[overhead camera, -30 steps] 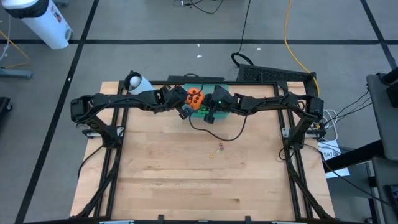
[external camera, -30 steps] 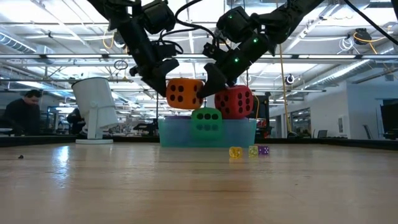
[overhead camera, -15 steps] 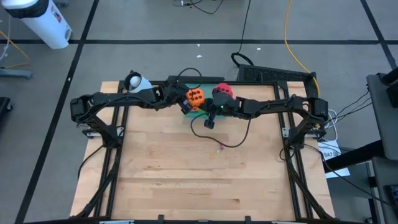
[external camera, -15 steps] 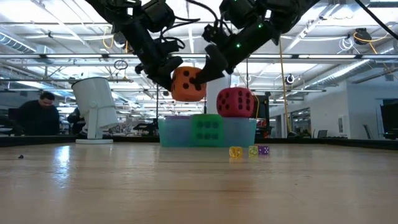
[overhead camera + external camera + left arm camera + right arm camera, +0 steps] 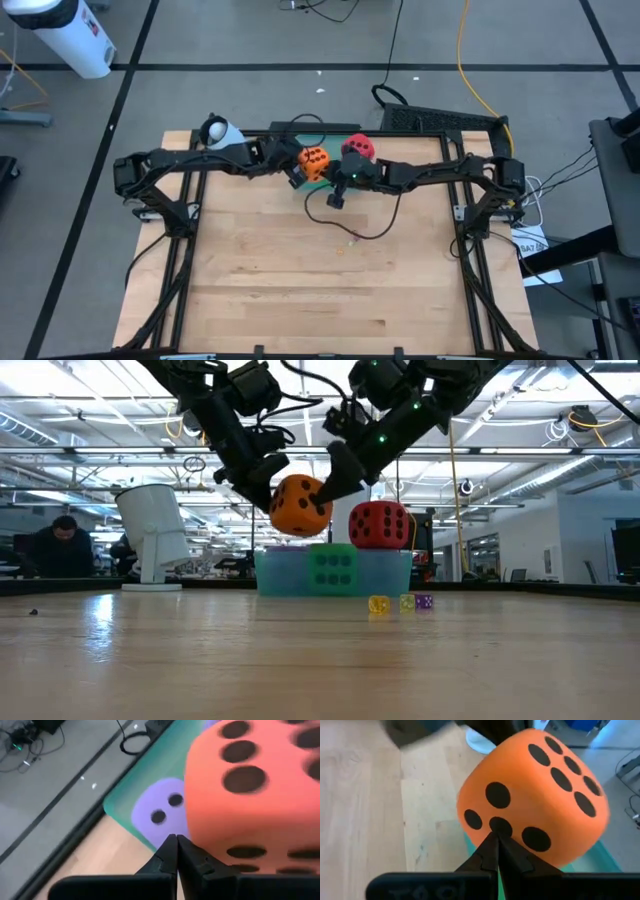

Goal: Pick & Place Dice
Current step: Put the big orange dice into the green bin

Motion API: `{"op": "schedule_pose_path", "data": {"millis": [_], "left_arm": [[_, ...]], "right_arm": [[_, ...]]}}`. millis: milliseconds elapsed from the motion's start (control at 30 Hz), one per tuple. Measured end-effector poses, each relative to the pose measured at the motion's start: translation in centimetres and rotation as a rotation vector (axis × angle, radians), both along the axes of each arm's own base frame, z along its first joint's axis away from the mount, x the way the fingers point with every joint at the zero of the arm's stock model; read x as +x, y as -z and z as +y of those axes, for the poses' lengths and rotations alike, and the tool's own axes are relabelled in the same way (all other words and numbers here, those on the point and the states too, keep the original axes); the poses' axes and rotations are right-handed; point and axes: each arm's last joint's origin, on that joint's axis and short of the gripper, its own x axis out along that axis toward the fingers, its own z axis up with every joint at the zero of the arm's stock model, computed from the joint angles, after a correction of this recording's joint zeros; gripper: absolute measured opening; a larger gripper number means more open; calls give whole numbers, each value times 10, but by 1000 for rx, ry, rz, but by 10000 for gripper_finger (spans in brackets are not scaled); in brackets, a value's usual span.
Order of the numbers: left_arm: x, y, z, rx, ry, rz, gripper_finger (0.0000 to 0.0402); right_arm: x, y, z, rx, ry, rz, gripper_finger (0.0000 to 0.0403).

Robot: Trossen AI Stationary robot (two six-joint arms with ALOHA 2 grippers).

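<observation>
Where both arms meet over the far middle of the table, orange die (image 5: 300, 506) up in the air, just above the translucent teal tray (image 5: 390, 572). Wedged between two gripper tips, one on each side. Left gripper (image 5: 174, 838) clenched, fingers pressed together, tip right beside the orange die. Right gripper (image 5: 496, 836) likewise clenched, tip touching a pip-marked face of the same die. Red die (image 5: 379, 525) resting on top of the tray's load, near the orange one. Green die (image 5: 332, 568) inside the tray, visible through its wall. Light purple die (image 5: 162, 812) also in the tray, below the orange die.
</observation>
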Motion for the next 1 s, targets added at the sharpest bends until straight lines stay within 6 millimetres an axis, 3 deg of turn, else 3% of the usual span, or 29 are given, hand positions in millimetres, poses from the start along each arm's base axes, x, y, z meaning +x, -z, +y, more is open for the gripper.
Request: {"op": "schedule_pose_path", "data": {"millis": [433,600,767,1000], "left_arm": [[2,3,-11,6,-21,14,6],[4,7,-10,20,-6,30,5],[17,19,-6,55,-3,16,8],[27,36,14,44,-33,-17,7]], "right_arm": [[-1,4,0,4,13,33,0],[-2,3,1,-84,110,57,0],[-2,3,5,-173,169,91,0],[-6,8,3,-131,185,129,0]]}}
